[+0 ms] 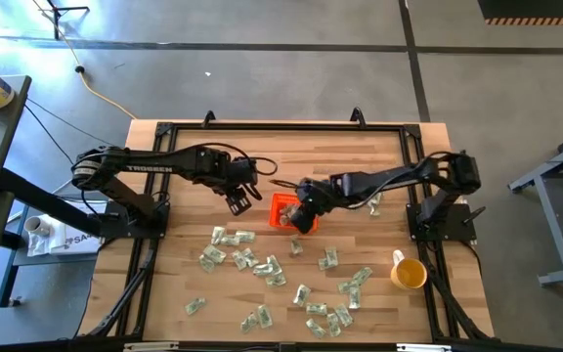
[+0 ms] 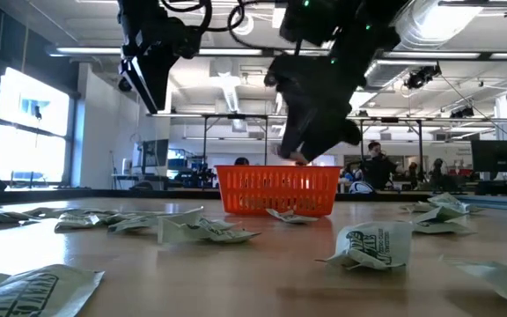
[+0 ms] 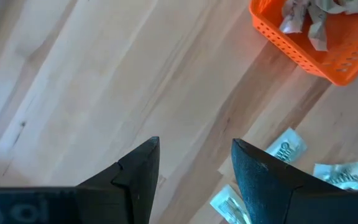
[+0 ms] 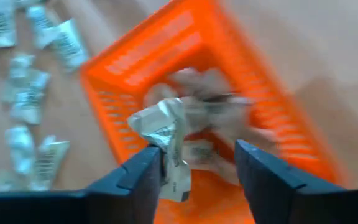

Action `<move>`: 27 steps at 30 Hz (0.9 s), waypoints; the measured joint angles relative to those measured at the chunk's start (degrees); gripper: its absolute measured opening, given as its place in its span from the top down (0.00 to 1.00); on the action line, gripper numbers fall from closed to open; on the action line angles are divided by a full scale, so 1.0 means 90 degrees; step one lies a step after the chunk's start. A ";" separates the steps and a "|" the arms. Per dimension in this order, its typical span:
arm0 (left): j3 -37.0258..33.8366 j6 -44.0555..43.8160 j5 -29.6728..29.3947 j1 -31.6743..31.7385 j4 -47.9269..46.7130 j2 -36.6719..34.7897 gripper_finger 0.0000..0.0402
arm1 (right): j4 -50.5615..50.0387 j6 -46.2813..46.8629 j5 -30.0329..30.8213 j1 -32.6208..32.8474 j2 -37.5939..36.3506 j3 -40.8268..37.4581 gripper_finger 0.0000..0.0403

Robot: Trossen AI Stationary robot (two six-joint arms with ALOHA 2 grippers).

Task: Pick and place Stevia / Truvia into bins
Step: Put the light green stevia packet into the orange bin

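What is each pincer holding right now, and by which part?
The left pincer is open and empty. The right pincer, open above the basket, has a crumpled packet against one finger; a grip cannot be told.

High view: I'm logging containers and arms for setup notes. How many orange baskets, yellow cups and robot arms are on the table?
Orange basket: 1
Yellow cup: 1
Robot arms: 2, with the left gripper beside the basket and the right gripper over it
Total: 4

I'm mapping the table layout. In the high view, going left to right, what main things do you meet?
Left gripper → orange bin → right gripper → yellow cup.
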 joint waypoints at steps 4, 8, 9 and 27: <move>0.0000 0.0032 -0.0028 0.0000 0.0116 0.0000 0.42 | -0.0749 -0.0216 0.0938 0.0140 -0.0443 0.0002 0.45; 0.0000 0.0154 -0.0050 0.0002 0.0262 0.0000 0.42 | -0.0762 -0.0857 0.0566 0.0115 -0.0584 0.0000 0.42; 0.0000 0.0166 -0.0056 0.0002 0.0293 0.0000 0.42 | -0.0714 -0.1044 0.0605 0.0115 -0.0584 0.0000 0.42; 0.0000 0.0049 -0.0104 0.0002 0.0605 0.0000 0.42 | -0.0221 -0.4086 0.0415 0.0171 -0.0421 0.0021 0.41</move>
